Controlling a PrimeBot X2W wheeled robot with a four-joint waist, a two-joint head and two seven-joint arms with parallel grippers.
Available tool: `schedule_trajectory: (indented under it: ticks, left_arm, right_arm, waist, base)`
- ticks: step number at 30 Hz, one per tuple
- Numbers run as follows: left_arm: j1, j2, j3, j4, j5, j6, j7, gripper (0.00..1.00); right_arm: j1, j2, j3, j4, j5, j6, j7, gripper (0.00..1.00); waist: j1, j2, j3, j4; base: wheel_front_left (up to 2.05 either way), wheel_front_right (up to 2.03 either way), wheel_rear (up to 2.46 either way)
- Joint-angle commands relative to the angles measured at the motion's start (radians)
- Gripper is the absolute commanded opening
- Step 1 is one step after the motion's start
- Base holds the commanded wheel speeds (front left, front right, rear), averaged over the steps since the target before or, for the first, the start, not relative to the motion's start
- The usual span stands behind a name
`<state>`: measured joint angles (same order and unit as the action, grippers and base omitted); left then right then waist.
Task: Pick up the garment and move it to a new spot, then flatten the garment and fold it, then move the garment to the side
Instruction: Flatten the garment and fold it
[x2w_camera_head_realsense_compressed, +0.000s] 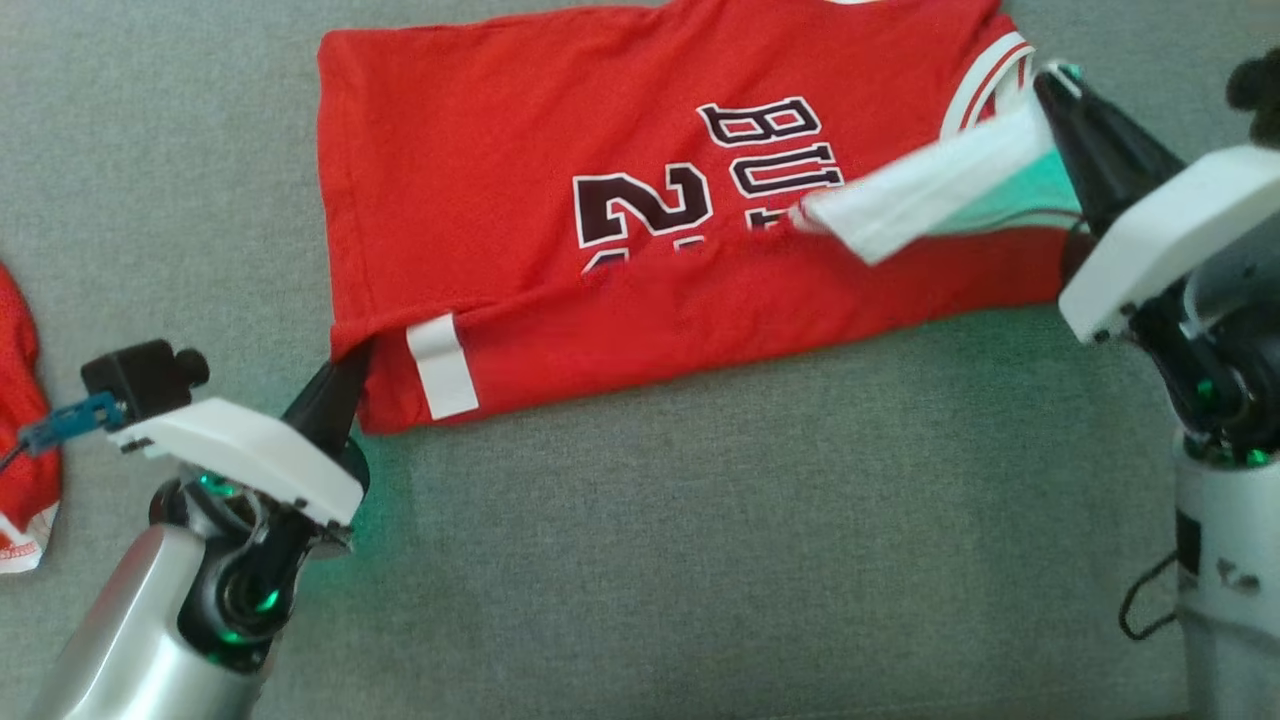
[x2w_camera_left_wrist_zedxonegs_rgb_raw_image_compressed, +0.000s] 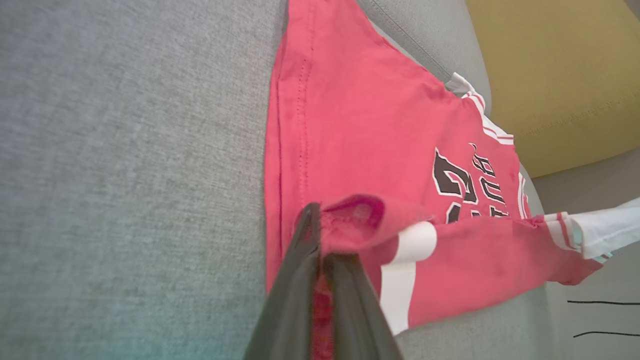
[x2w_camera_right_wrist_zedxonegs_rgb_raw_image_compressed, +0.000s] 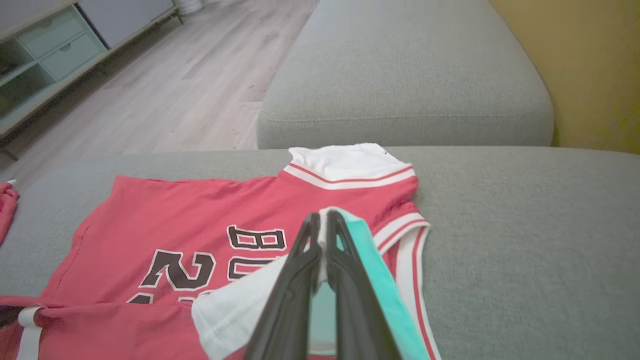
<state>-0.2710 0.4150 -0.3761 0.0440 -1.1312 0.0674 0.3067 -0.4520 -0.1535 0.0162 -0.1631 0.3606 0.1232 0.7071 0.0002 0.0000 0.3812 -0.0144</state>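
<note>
The red basketball jersey with black lettering lies on the grey fabric sofa cushion, long axis left to right. The left gripper clamps its near hem corner. The right gripper clamps its white-and-teal shoulder edge. The jersey body lies beyond both.

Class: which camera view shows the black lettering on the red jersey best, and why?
Head view: the lettering is largest and seen from above, though the fold cuts it. Right wrist view shows it partly under white fabric; left wrist view, small and slanted.
</note>
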Motion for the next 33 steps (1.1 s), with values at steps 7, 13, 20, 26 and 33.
schedule_trajectory:
  ticks: [7,13,20,26,33]
  left_arm:
    - [-0.071,-0.002,0.047,0.029,0.005,-0.014,-0.028,1.00]
    - [-0.060,-0.002,0.047,0.050,0.050,-0.038,-0.100,1.00]
    - [0.027,0.008,0.019,0.048,0.188,-0.033,-0.256,1.00]
    - [0.057,-0.009,-0.033,0.081,0.288,-0.004,-0.329,1.00]
    - [0.006,-0.038,-0.092,0.201,0.382,0.026,-0.366,1.00]
  right_arm:
    - [-0.091,-0.009,0.046,0.058,0.005,0.008,-0.143,1.00]
    - [-0.102,-0.020,0.058,0.108,0.004,0.008,-0.297,1.00]
    - [-0.007,-0.005,0.015,0.105,0.012,0.008,-0.343,1.00]
    - [0.100,0.034,-0.047,0.061,-0.016,0.008,-0.343,1.00]
    - [0.157,0.079,-0.073,0.073,-0.040,0.008,-0.363,1.00]
  waist:
    - [-0.0002,0.0000,0.011,0.007]
    - [-0.0002,0.0000,-0.019,0.018]
    - [-0.0002,0.0000,-0.075,0.024]
    - [-0.0002,0.0000,-0.088,0.015]
    - [-0.0002,0.0000,-0.070,-0.013]
  base:
    - [0.00,0.00,0.00]
    - [0.00,0.00,0.00]
    - [0.00,0.00,0.00]
    - [0.00,0.00,0.00]
    - [0.00,0.00,0.00]
